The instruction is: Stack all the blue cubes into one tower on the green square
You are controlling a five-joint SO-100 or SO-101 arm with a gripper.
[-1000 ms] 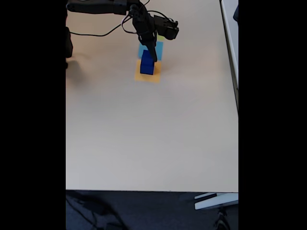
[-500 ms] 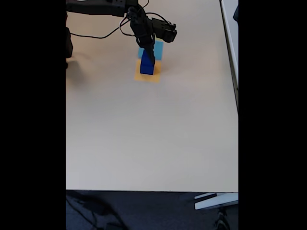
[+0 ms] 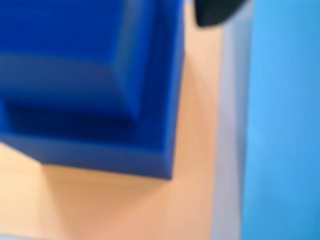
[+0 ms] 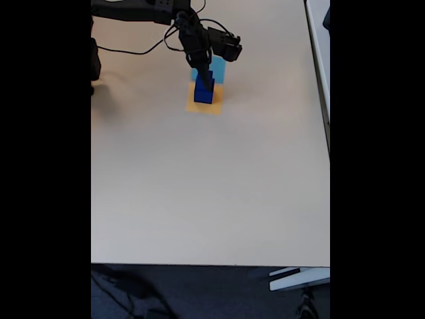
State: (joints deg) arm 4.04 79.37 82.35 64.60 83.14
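Still over the cubes [image 4: 204,93] stacked on the orange square [image 4: 214,106], not green; gripper [image 4: 206,81] at the top cube, grip unclear.

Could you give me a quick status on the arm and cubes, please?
Gripper down at blue cubes, grip unclear. Cubes stacked on orange square, not green. Nothing obstructing.

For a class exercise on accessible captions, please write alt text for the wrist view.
A blurred close-up of stacked dark blue cubes, a smaller one resting on a larger, standing on an orange square. A light-blue square lies to the right, and a dark part of the end effector shows at the top edge.
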